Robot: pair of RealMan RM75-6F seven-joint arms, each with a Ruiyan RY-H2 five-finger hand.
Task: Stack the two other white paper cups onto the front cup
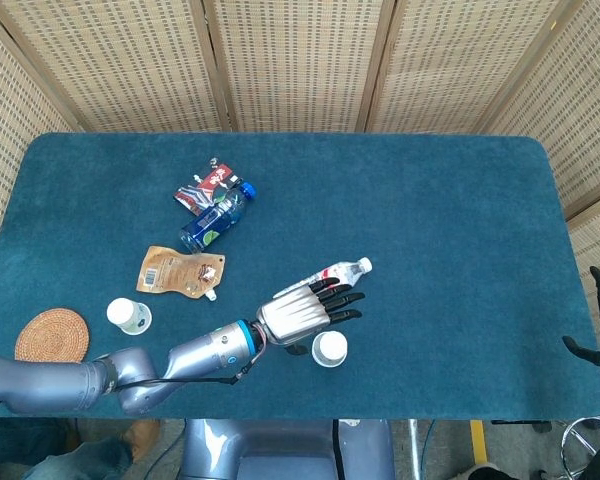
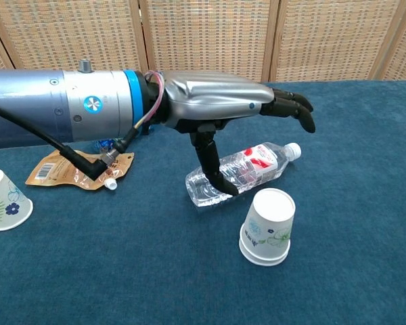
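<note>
The stacked cups stand before the lying bottle, with the third cup far left.

Bright, even light, soft shadows (both views sharp)

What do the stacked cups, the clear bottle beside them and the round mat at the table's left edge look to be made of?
Stacked cups: matte white paper with printed floral marks and a rolled rim at the base, likely thin card. Clear bottle: transparent glossy plastic, see-through with highlights, white cap, red-and-white label. Round mat: tan with ring-like texture, probably woven rattan or straw; too small to be sure.
</note>
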